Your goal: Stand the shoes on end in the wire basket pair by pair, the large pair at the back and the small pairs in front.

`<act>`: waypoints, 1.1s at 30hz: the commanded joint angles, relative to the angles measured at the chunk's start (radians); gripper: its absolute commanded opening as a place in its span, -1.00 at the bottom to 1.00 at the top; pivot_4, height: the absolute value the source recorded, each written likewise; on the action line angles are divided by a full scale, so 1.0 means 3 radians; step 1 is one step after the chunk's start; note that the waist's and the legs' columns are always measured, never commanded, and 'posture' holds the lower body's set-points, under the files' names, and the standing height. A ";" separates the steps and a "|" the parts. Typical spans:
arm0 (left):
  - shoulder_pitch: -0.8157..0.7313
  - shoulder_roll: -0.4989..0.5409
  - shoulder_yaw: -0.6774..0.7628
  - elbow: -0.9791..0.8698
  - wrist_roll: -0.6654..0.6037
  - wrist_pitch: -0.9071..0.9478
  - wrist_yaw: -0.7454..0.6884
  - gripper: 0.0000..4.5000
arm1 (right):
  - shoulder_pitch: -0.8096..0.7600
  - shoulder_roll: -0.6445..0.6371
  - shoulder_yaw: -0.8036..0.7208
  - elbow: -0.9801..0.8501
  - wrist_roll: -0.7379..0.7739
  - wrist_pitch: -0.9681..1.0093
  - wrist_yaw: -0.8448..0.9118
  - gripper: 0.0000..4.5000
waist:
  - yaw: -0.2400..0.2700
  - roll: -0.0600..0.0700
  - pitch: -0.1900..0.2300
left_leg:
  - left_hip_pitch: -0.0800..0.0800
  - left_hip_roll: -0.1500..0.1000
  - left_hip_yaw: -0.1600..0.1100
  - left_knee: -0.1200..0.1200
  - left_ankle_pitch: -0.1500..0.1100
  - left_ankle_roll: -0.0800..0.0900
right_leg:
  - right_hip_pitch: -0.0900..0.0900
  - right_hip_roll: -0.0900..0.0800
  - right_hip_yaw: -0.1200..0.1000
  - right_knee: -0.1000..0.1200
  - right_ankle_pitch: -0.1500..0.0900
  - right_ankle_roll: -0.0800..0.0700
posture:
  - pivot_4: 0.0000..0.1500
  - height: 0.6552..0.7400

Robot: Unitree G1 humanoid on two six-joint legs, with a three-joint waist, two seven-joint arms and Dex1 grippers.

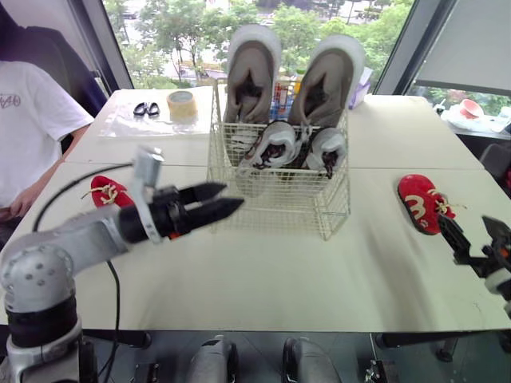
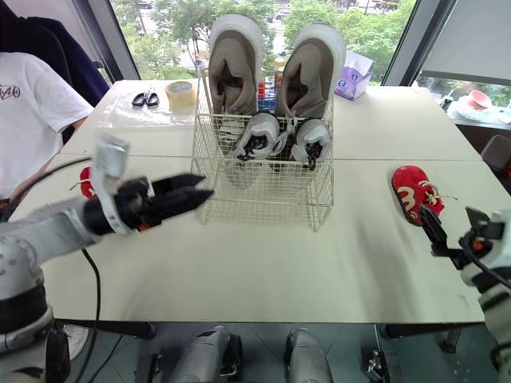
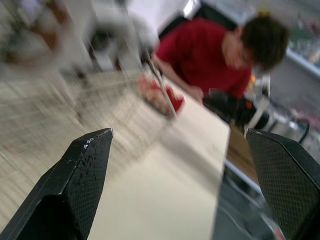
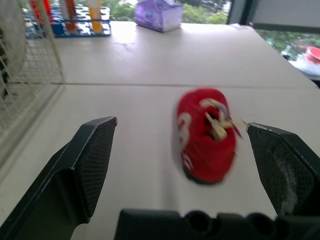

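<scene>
Scissors (image 1: 146, 108) beside a tape roll (image 1: 182, 104), far left; purple tissue box (image 2: 352, 82), just right of and behind the basket.

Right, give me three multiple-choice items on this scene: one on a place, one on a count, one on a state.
1. Where is the red shoe on the robot's right?
A) on the floor
B) on the table
C) on a chair

2. How many shoes stand in the basket?
A) two
B) four
C) six

3. How is the right end effector?
A) open and empty
B) shut on a shoe
C) shut on tape

Answers:
1 B: it lies flat on the tabletop, just ahead of the right end effector.
2 B: two large shoes stand at the back and two small shoes in front.
3 A: it is spread wide and holds nothing.
</scene>
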State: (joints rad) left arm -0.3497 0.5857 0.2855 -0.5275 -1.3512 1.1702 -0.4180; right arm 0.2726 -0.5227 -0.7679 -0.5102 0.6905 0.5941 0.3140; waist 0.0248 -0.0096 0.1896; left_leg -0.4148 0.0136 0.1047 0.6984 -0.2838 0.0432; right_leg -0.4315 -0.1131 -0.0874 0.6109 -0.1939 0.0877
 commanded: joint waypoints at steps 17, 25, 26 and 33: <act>0.0415 0.0365 -0.0545 -0.0536 0.0557 -0.0551 -0.0455 0.93 | -0.0824 0.0175 0.0688 0.1624 -0.0832 -0.1130 0.0193 1.00 | -0.0058 0.0027 -0.0009 | 0.0007 0.0003 0.0003 -0.0023 -0.0001 -0.0004 | -0.0008 0.0000 0.0001 -0.0002 -0.0015 -0.0028 | 1.00 1.00; 0.0478 0.0403 -0.0509 -0.0598 0.0570 -0.0623 -0.0328 0.93 | -0.1730 0.0000 0.0958 0.2988 -0.1190 -0.1615 0.0213 1.00 | -0.0069 0.0027 -0.0008 | 0.0007 0.0001 0.0004 -0.0024 0.0006 0.0006 | -0.0007 0.0001 0.0002 -0.0002 -0.0015 -0.0027 | 1.00 1.00; 0.0492 0.0409 -0.0505 -0.0608 0.0556 -0.0621 -0.0309 0.93 | -0.1897 -0.0029 0.0983 0.3253 -0.1259 -0.1710 0.0160 1.00 | -0.0074 0.0027 -0.0008 | 0.0008 0.0001 0.0003 -0.0024 0.0006 0.0006 | -0.0006 0.0002 0.0002 -0.0002 -0.0015 -0.0027 | 1.00 1.00; 0.0625 0.0626 -0.0322 -0.0669 0.0366 -0.0600 -0.0266 1.00 | -0.2454 -0.0111 0.1155 0.4241 -0.1511 -0.2190 0.0071 0.38 | -0.0119 0.0027 -0.0008 | 0.0009 -0.0001 0.0002 -0.0028 0.0008 0.0003 | -0.0004 0.0001 0.0002 -0.0001 -0.0017 -0.0024 | 1.00 1.00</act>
State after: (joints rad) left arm -0.1655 0.7587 0.1442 -0.6943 -1.2112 1.0016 -0.4993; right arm -0.4490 -0.5371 -0.4235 0.7364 0.2444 -0.0303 0.3256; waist -0.0108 -0.0015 0.1873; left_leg -0.4119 0.0132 0.1052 0.6900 -0.2813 0.0440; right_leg -0.4325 -0.1128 -0.0867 0.6105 -0.1990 0.0807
